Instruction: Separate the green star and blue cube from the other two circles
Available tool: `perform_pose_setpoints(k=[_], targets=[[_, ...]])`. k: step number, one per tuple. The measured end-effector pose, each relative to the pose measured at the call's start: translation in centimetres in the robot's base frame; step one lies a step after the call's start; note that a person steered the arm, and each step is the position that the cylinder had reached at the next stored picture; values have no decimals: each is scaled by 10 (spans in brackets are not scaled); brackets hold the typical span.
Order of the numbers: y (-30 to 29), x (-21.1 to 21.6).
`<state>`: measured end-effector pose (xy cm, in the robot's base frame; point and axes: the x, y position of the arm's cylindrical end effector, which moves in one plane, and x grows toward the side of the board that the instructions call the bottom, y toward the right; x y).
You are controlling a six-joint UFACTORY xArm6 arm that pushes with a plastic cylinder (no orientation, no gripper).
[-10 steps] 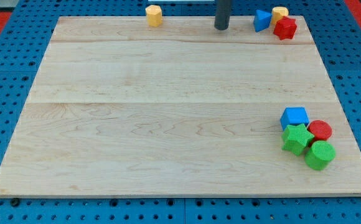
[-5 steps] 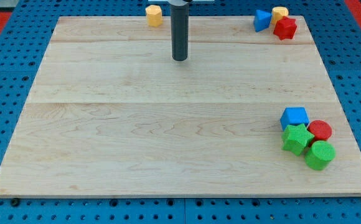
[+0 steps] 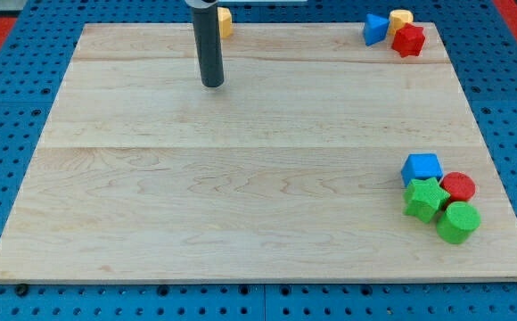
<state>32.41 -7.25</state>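
Observation:
The green star and the blue cube sit packed together at the board's lower right, touching the red circle and the green circle. My tip is on the board near the view's top, left of centre, far from this cluster.
A yellow block sits at the top edge, partly hidden behind my rod. A blue triangular block, a yellow block and a red star-like block are grouped at the top right. The wooden board lies on a blue pegboard.
My tip has moved from the top edge down and to the view's left across the board. No block has moved.

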Motion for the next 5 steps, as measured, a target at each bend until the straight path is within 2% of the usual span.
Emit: perform_pose_setpoints(k=[5], targets=[[-32, 0]])
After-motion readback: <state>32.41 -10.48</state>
